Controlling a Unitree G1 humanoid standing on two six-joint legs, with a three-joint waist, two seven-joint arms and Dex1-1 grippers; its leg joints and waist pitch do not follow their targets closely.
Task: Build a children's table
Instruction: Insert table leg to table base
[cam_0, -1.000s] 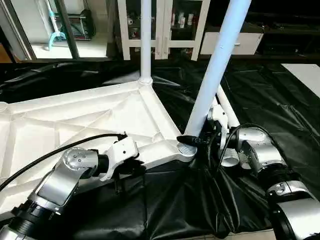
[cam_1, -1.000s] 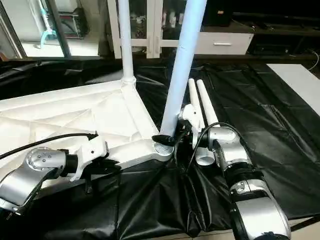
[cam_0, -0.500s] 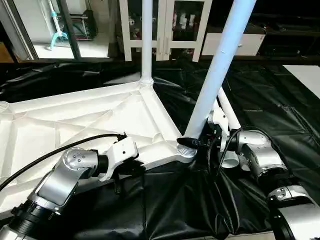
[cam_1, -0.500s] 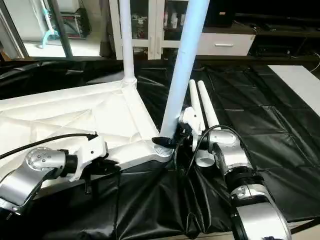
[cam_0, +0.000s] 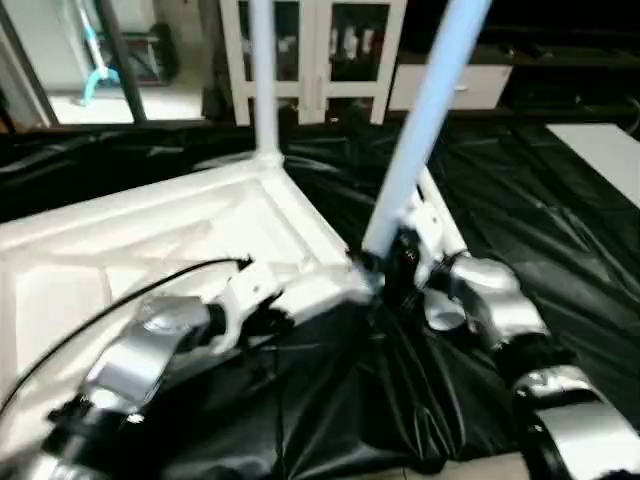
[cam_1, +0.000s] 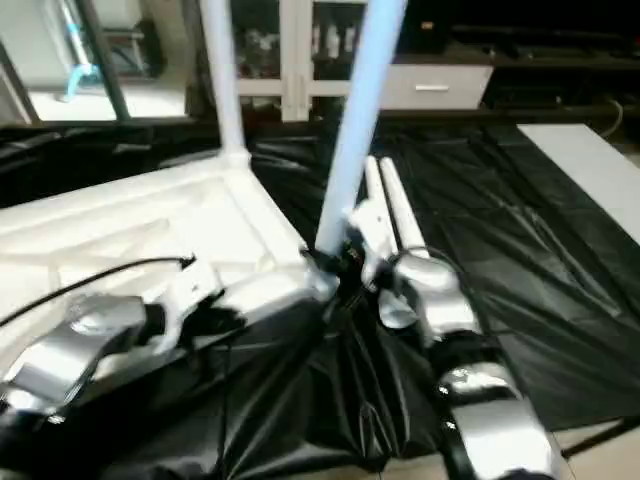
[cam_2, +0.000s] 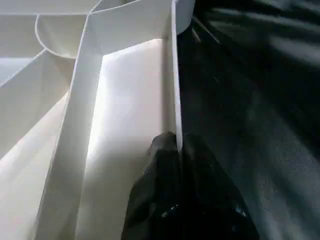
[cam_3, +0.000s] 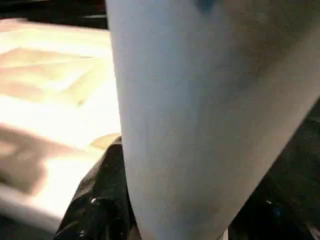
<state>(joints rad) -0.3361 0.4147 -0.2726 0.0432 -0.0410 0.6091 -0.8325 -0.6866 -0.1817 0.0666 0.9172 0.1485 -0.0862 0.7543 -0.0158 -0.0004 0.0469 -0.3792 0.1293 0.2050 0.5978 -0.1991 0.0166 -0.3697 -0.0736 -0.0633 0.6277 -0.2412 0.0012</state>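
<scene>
The children's table lies upside down: its white ribbed tabletop (cam_0: 150, 230) rests on black sheeting. One white leg (cam_0: 262, 80) stands upright in the far corner socket. A second leg (cam_0: 425, 110) leans up from the near right corner socket (cam_0: 345, 285), and my right gripper (cam_0: 380, 266) is shut on its lower end. In the right wrist view this leg (cam_3: 200, 125) sits close in front, with one black finger (cam_3: 97, 200) beside it. My left gripper (cam_2: 177, 146) is shut on the thin rim (cam_2: 175, 75) of the tabletop's near edge, left of that socket.
Two more white legs (cam_1: 392, 208) lie side by side on the black sheeting (cam_0: 560, 230), just behind my right gripper. White cabinets (cam_0: 320, 50) stand at the back. A pale panel (cam_0: 600, 145) lies far right. A black cable (cam_0: 120, 300) runs over my left forearm.
The whole picture has shifted and blurred as the camera moved. Both grippers keep the same holds on the rim and on the leaning leg.
</scene>
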